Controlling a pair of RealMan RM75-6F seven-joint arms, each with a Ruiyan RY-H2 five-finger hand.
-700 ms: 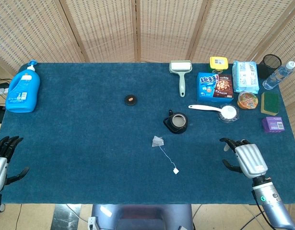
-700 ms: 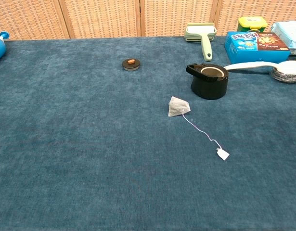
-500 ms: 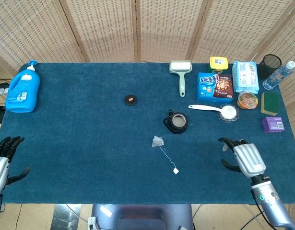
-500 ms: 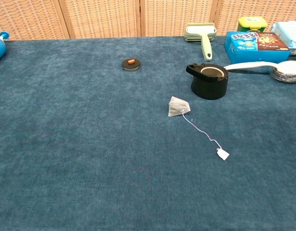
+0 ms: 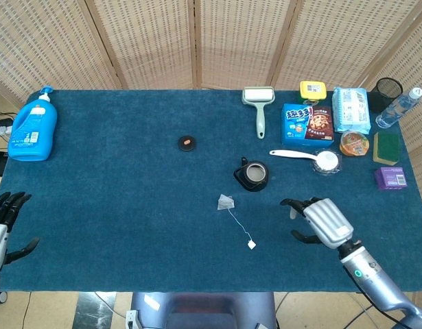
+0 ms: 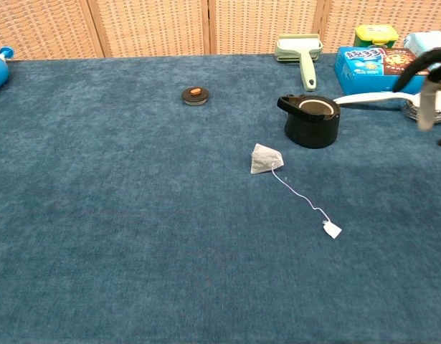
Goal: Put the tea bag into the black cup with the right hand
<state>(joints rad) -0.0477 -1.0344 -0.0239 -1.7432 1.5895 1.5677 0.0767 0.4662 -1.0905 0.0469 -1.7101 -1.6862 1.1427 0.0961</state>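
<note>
Near the surface's (image 5: 128, 205) right edge, the empty right robot hand (image 5: 319, 219) is hovering spread, facing the tea bag (image 5: 226, 201) beside the black cup (image 5: 252, 175).

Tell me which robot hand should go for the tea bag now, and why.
The right robot hand. It hangs open just right of the tea bag and near the black cup, with bare table between. The left robot hand sits at the far left edge, well away from both.

A staged test room, it seems: a blue-carpeted surface (image 5: 128, 205) set before woven screens (image 5: 197, 41), scattered with a detergent bottle (image 5: 33, 128), cookie box (image 5: 307, 123) and lint roller (image 5: 258, 104).
</note>
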